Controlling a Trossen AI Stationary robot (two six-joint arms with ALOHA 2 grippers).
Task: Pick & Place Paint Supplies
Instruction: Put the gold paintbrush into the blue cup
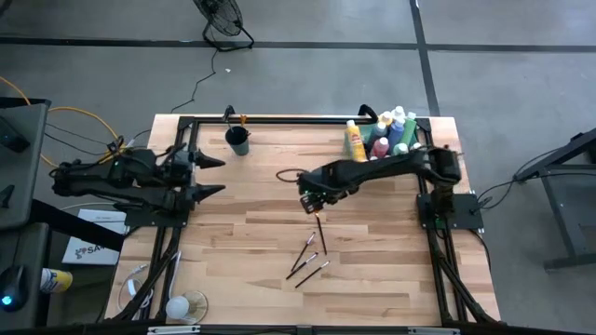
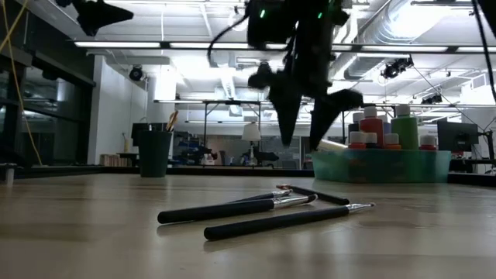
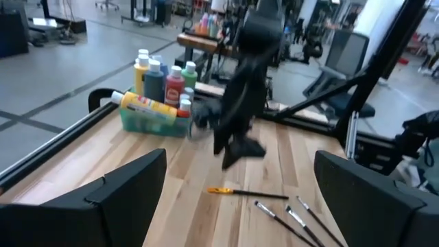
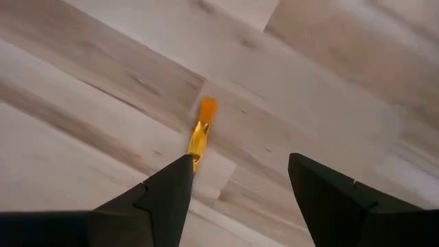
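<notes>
High: right gripper [image 1: 314,202] mid-table, jaws apart, holding nothing; orange-tipped brush [image 1: 320,229] flat just near-side of it. Left gripper [image 1: 212,177] wide open, empty, at left. Low: three brushes [image 2: 263,211] lying flat, near. Right wrist: brush tip [image 4: 202,130] beside one finger [image 4: 168,195], no grip.

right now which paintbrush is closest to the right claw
The orange-tipped paintbrush, lying alone just below the open right claw; the other paintbrushes sit clustered farther away.
</notes>
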